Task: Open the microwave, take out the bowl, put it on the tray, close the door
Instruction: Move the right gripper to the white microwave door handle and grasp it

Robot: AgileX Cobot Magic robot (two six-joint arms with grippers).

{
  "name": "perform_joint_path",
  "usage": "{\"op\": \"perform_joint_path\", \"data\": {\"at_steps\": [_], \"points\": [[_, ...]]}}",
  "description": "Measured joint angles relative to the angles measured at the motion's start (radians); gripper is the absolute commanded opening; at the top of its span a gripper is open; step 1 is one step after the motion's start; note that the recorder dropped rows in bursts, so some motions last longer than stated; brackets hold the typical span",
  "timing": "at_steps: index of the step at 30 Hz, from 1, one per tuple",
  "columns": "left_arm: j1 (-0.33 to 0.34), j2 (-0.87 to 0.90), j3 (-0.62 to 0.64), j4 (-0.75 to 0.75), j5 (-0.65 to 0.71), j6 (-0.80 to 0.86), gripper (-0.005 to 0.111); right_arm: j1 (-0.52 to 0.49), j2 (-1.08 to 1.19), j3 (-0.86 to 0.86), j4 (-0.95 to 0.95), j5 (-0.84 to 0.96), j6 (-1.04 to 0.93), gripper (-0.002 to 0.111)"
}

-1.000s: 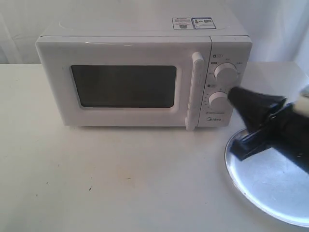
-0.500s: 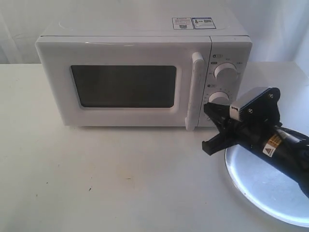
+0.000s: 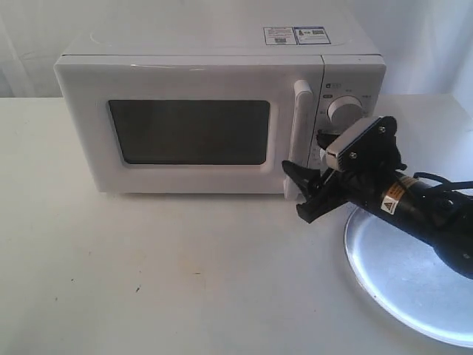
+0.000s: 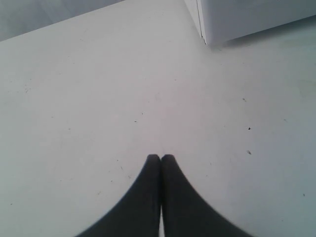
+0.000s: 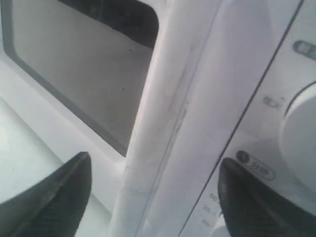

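Exterior view: microwave (image 3: 185, 44) at 12 o'clock on surface (image 3: 148, 259), door (image 3: 89, 126) closed, tray (image 3: 399, 274) at 4 o'clock.
Right end effector (image 3: 295, 191) at lower end of handle (image 3: 302, 137).
Right wrist view only: fingers (image 5: 49, 197) spread wide either side of handle, gripping nothing.
Left wrist view only: left end effector (image 4: 160, 160) pressed together, empty, over bare surface.

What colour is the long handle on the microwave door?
White. The handle shows best, up close, in the right wrist view.

Lab bench: white table (image 3: 148, 259), curtain backdrop (image 3: 417, 44)
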Motion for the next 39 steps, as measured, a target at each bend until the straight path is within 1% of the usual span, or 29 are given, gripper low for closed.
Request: {"op": "perform_joint_path", "data": {"at_steps": [2, 5, 6, 7, 9, 10, 25, 39], "points": [[0.000, 0.000, 0.000, 0.000, 0.000, 0.000, 0.000, 0.010, 0.028, -0.021, -0.020, -0.002, 0.001, 0.065], [0.000, 0.000, 0.000, 0.000, 0.000, 0.000, 0.000, 0.022, 0.076, -0.047, -0.040, 0.002, 0.003, 0.049], [0.000, 0.000, 0.000, 0.000, 0.000, 0.000, 0.000, 0.025, 0.087, -0.052, -0.059, 0.004, 0.003, 0.038], [0.000, 0.000, 0.000, 0.000, 0.000, 0.000, 0.000, 0.028, 0.099, -0.061, -0.088, 0.006, 0.000, 0.030], [0.000, 0.000, 0.000, 0.000, 0.000, 0.000, 0.000, 0.024, 0.103, -0.075, -0.111, 0.012, -0.019, 0.008], [0.000, 0.000, 0.000, 0.000, 0.000, 0.000, 0.000, 0.016, 0.103, -0.080, -0.119, 0.017, -0.029, 0.000], [0.000, 0.000, 0.000, 0.000, 0.000, 0.000, 0.000, -0.015, 0.111, -0.099, -0.240, -0.007, -0.019, 0.000], [0.000, 0.000, 0.000, 0.000, 0.000, 0.000, 0.000, -0.015, 0.111, -0.091, -0.240, -0.017, 0.032, 0.000]]}}
